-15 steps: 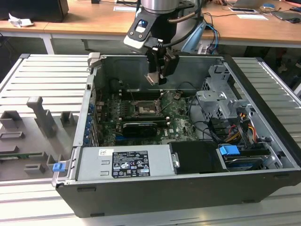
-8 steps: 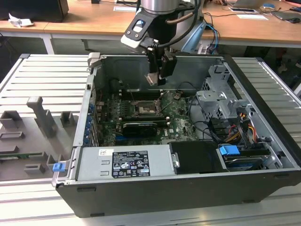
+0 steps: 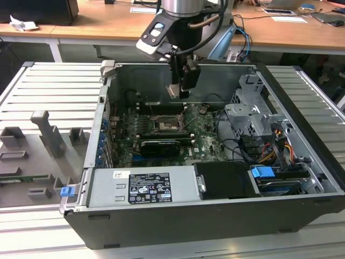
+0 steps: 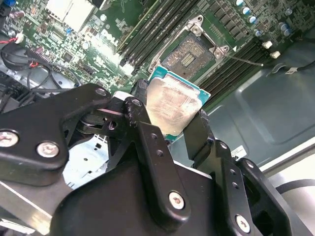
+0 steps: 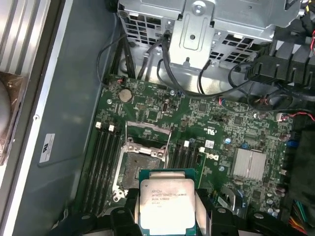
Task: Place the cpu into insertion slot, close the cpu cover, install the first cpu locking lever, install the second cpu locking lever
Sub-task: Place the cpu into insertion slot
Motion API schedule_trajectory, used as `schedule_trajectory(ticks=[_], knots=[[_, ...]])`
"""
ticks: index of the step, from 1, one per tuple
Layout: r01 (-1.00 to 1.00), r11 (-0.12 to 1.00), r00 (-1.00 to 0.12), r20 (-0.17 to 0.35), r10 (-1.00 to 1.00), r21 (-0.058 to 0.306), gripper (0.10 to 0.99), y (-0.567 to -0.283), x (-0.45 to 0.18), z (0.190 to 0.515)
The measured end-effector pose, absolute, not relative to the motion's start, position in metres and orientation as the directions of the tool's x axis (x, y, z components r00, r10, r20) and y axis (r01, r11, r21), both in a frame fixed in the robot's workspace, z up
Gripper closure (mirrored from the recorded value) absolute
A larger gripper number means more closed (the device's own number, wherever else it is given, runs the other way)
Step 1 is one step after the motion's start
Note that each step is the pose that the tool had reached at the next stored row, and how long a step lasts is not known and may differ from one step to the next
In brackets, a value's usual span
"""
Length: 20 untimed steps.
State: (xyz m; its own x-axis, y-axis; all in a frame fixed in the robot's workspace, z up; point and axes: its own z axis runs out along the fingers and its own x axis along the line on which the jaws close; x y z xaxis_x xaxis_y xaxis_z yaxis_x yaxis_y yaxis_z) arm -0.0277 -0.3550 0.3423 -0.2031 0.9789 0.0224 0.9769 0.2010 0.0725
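Wooden desks (image 3: 108, 27) run along the back of the room, and in front of them a slatted metal table (image 3: 54, 81) carries an open computer case (image 3: 161, 232) lying on its side. Grey fixtures (image 3: 46, 135) stand on the table towards the exterior view's left. Inside the case, a green motherboard (image 5: 216, 123) lies flat, with a long black card (image 3: 159, 145) near its front edge and a silver power supply (image 3: 143, 186) in front of that. A perforated metal drive cage (image 5: 197, 24) sits to the right of the board. The gripper (image 3: 180, 90) hangs inside the case above the board, its two black fingers (image 4: 142, 113) clamped on opposite edges of the cpu (image 4: 172, 105), whose dull silver top faces both wrist views. The cpu is held in the air, apart from the board and just beside the insertion slot (image 5: 135, 164), which lies bare with its contact field showing. The cpu cover (image 5: 143, 146) appears raised at the slot's right edge. Black memory slots (image 5: 101, 167) flank the insertion slot on both sides.
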Motion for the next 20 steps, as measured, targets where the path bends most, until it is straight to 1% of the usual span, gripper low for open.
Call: schedule_trajectory(ticks=[20], knots=[[0.991,0.118,-0.119,0.024,0.993,0.060,0.549,-0.3550,-0.0276,0.3374]])
